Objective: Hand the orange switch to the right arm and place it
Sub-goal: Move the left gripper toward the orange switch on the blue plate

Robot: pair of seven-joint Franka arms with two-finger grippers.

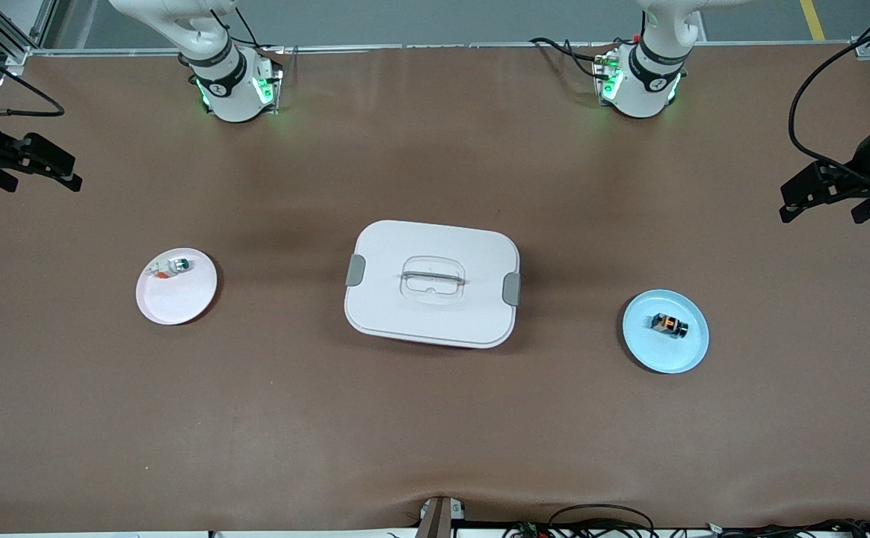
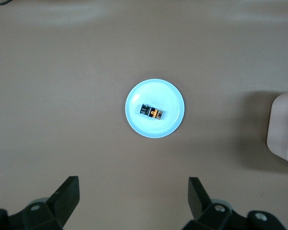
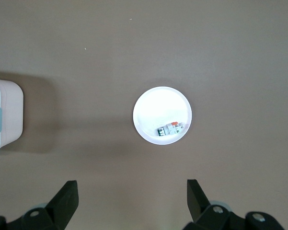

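Matt brown table [image 1: 435, 418], smooth white plastic-looking box [image 1: 432, 314], glossy plates [image 1: 685, 359].

A robotics lab: two bench-mounted arms [image 1: 226, 82], loose cables [image 1: 599, 515], brown work table [image 1: 435, 418].

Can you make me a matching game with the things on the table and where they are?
Things:
1. orange switch
2. whitish part with a green cap
3. white lidded box
4. left gripper

Places:
A. on the pink plate
B. in the middle of the table, between the two plates
C. open, up in the air at the left arm's end of the table
D. on the blue plate

Pairs: 1-D, 2-A, 3-B, 4-C
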